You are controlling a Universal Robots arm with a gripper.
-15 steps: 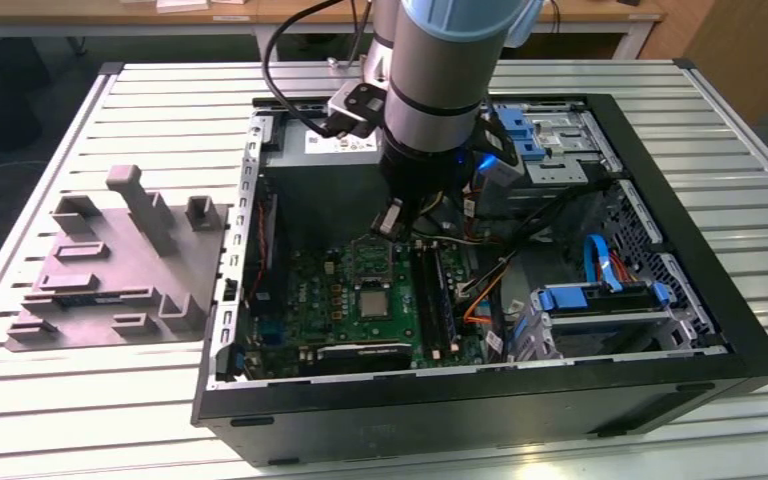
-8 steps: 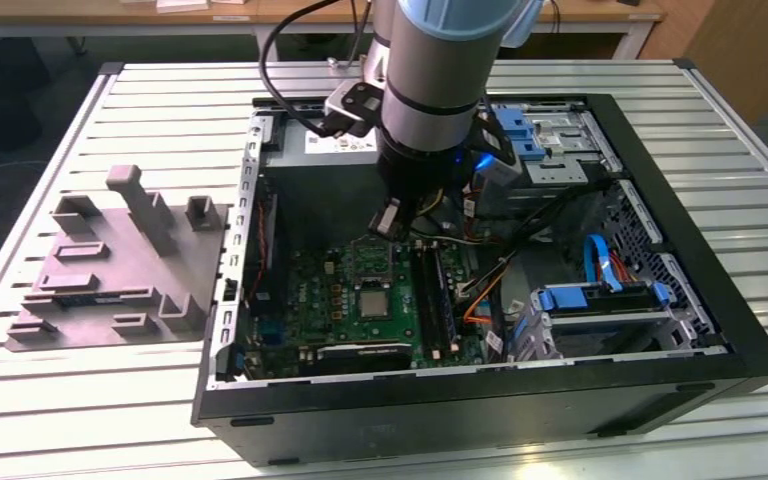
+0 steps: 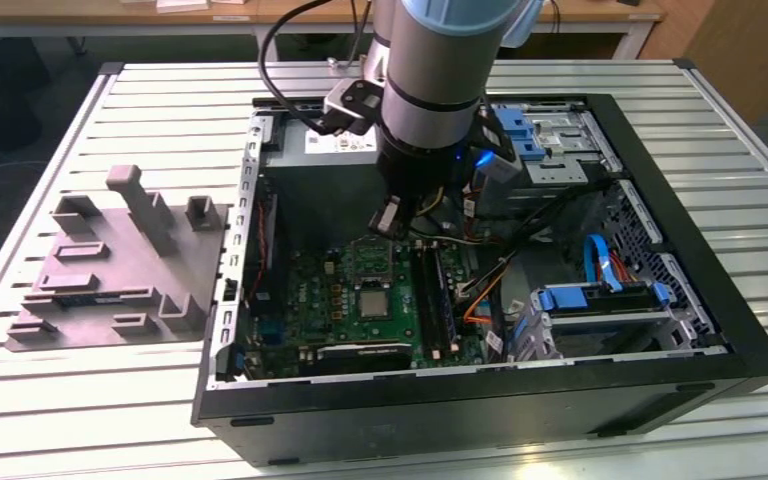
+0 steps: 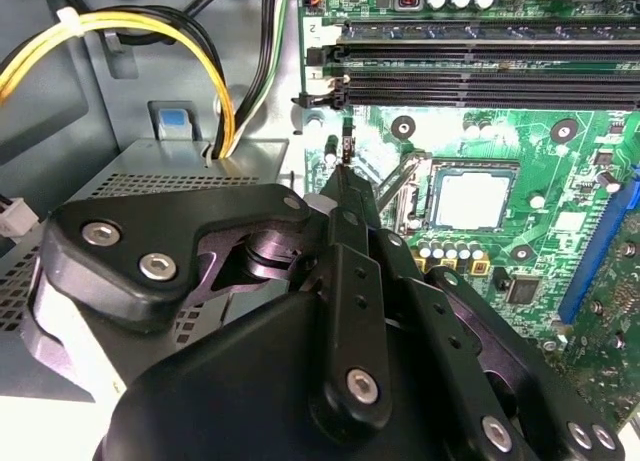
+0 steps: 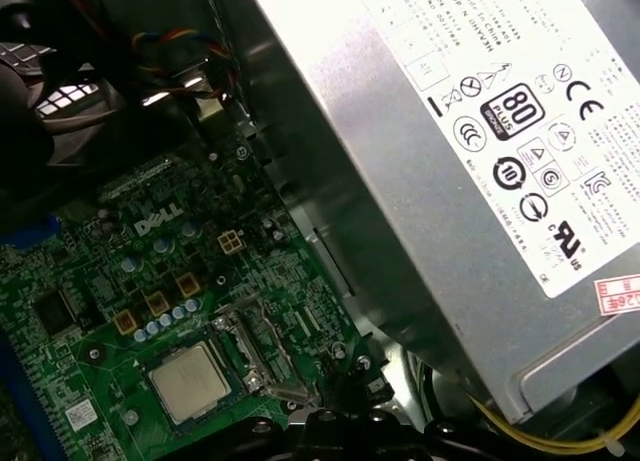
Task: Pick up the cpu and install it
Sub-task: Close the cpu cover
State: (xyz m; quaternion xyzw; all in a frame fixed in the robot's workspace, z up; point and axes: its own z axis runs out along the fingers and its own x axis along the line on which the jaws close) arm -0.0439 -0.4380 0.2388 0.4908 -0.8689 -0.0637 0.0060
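Note:
The cpu (image 3: pixel 373 300), a small silver square, lies flat in its socket on the green motherboard (image 3: pixel 315 300) inside the open computer case. It also shows in both wrist views (image 4: pixel 472 199) (image 5: pixel 187 381). The socket's metal frame and lever (image 4: pixel 395 186) stand lifted beside the chip. My gripper (image 4: pixel 345 169) hangs just above the board, beside the socket on its lever side, apart from the cpu. Its fingers are shut with nothing held between them. In the exterior view the gripper (image 3: pixel 390 232) reaches down into the case, over the board's far part.
A grey moulded fixture (image 3: pixel 104 270) with upright posts lies on the slatted table at the exterior view's left. Inside the case (image 3: pixel 704 300) are the power supply (image 5: pixel 480 131), memory slots (image 4: pixel 480 61), yellow and black cables (image 4: pixel 150 26) and blue drive brackets (image 3: pixel 598 295).

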